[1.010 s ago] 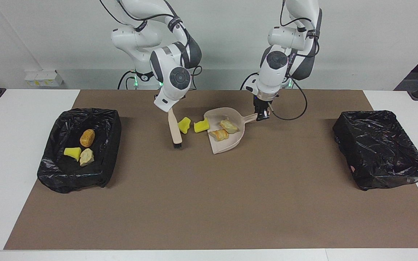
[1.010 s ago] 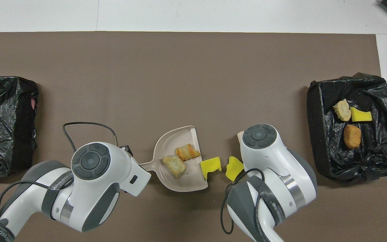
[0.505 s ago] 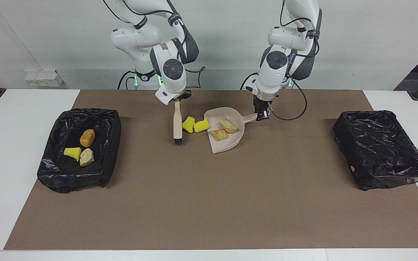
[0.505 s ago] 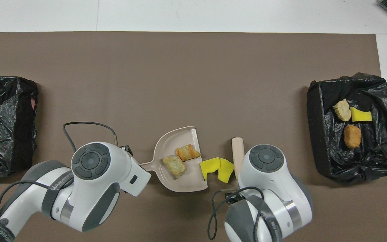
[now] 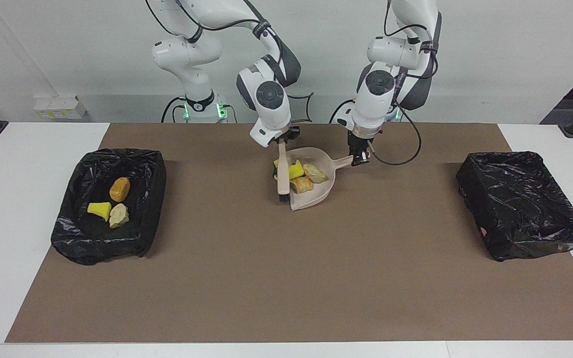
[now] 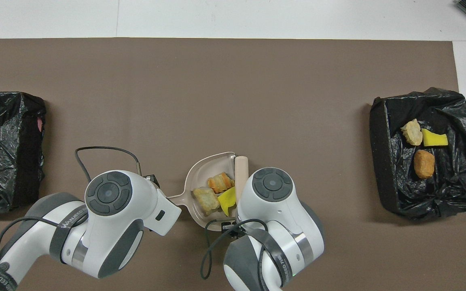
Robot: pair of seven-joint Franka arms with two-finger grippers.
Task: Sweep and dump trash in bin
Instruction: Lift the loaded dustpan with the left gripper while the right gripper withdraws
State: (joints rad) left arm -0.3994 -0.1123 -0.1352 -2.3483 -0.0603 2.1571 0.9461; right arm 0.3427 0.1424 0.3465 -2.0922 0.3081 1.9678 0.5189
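Across the table in the facing view, I saw my right gripper [image 5: 282, 142] pinched shut on the top of the brush [image 5: 282, 171] handle, which hung below it with the bristles down on the brown mat [image 5: 286, 278] at the open mouth of the dustpan [image 5: 316, 196]. Just beside the brush, inside the pan, lay a yellow sponge piece [image 5: 295, 169] and two bread lumps [image 5: 308, 179]. My left gripper [image 5: 360, 158] was clamped on the end of the dustpan's handle, low over the mat. Well away from the right gripper, at the right arm's end of the table, the black-lined bin [image 5: 82, 243] held three more scraps [image 5: 111, 204]. A second black-lined bin [image 5: 525, 233] sat at the left arm's end.

From the overhead view, both grippers were hidden under my arms' white wrists. The brush [image 6: 241, 173] poked out above the right wrist, lying along the dustpan [image 6: 204, 167] mouth. The sponge piece [image 6: 228, 198] and bread lumps [image 6: 212, 190] sat in the pan between the two wrists. The three scraps [image 6: 421, 147] lay in the bin [image 6: 386, 178] out past the right arm, the other bin [image 6: 2, 161] past the left.
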